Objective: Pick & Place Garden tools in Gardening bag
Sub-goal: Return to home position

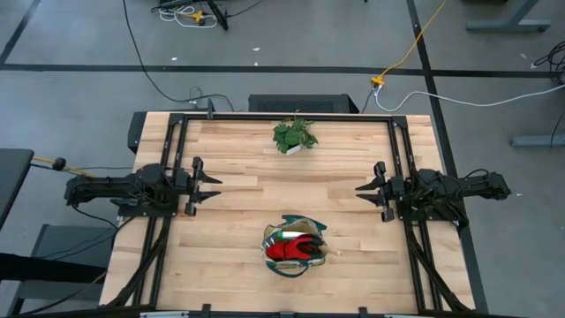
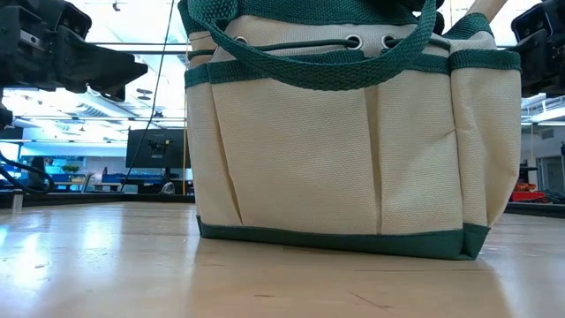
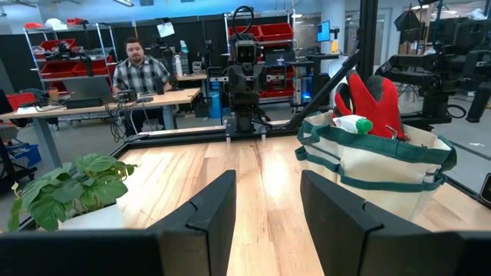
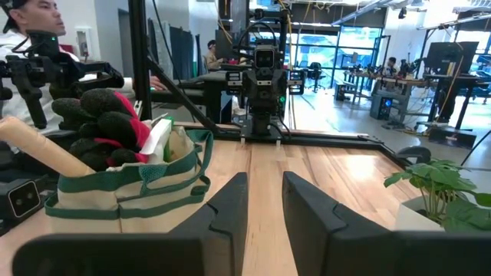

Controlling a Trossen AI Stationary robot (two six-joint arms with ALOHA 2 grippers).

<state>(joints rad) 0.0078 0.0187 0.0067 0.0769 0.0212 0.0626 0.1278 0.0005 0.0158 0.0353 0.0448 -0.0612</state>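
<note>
The gardening bag (image 2: 309, 150) stood upright, holding the red-and-black gloves (image 1: 287, 252), the spray bottle (image 3: 354, 123) and a wooden handle (image 4: 38, 142), perhaps the rake's; the left gripper (image 1: 214, 187) and right gripper (image 1: 362, 191) flanked the bag, well apart from it, jaws parted and empty.

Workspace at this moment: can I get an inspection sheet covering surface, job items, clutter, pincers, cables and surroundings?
Surface: wooden table, carrying two items.
Job's things: canvas bag stands upright, toward the edge opposite the plant. Red gloves, a green-and-white spray bottle and a wooden handle stick out of it. Shears not seen.
Clutter: potted plant at the far edge, apart from the bag.
Pincers: left pincer and right pincer are both open and empty, at opposite sides of the table, facing each other.
Cables: yellow cable on the floor beyond the table.
Surroundings: a person seated at a desk; shelves with red bins.
</note>
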